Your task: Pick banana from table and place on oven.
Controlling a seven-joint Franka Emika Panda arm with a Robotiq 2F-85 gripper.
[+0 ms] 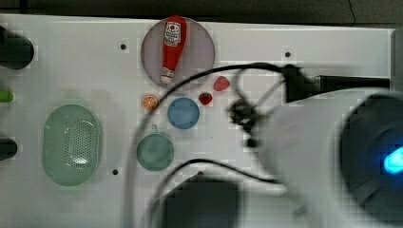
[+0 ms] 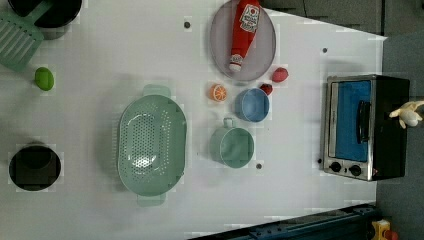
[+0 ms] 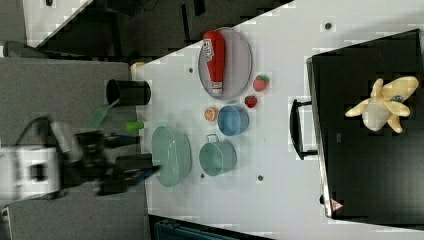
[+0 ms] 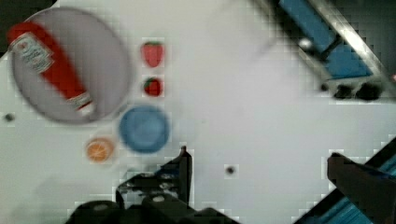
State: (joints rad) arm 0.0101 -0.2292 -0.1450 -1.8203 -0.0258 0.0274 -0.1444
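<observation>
White worktop (image 2: 100,40) spans scene. Oven (image 3: 370,165) at right view's right edge, black top up. Banana (image 3: 382,103), peeled, lies on oven top, long axis slanting toward right view's upper right. Left view shows oven's blue glass door, knobs; right view shows flat top. Tool (image 4: 261,158) in wrist view: fingers spread wide, released, above bare worktop.
</observation>
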